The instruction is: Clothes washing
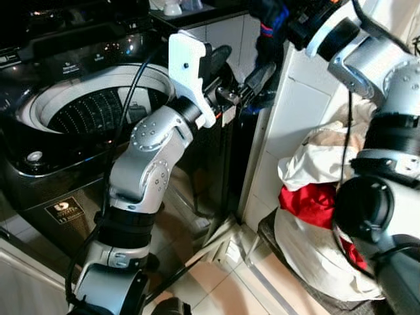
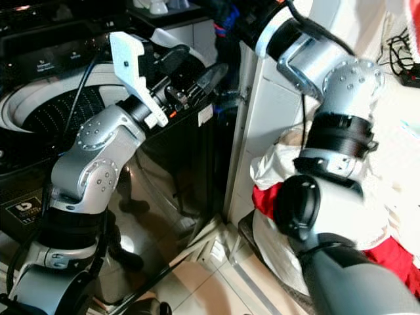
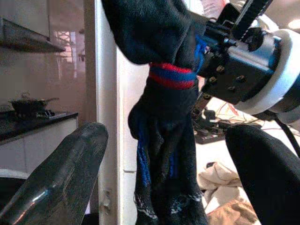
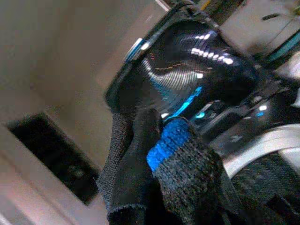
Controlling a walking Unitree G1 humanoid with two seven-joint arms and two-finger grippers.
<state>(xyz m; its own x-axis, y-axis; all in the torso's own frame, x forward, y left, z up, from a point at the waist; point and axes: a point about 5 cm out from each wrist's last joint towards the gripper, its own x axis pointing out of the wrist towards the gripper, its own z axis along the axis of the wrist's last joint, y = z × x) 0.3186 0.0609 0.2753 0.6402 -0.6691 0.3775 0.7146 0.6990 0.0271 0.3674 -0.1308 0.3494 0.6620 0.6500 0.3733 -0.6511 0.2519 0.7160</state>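
A top-loading washing machine stands at the left with its drum open. My right gripper is raised high beside the machine's right edge, shut on a dark garment with a red and blue band. The garment hangs down from it. My left gripper is lifted to the same spot and open. Its two fingers stand wide apart on either side of the hanging cloth. In the right wrist view the dark knit with a blue patch bunches in front of the machine's glossy top.
A white wall edge rises just right of the machine. At its foot lies a white laundry bag with a red garment spilling out. Tiled floor lies below, and a dark counter behind.
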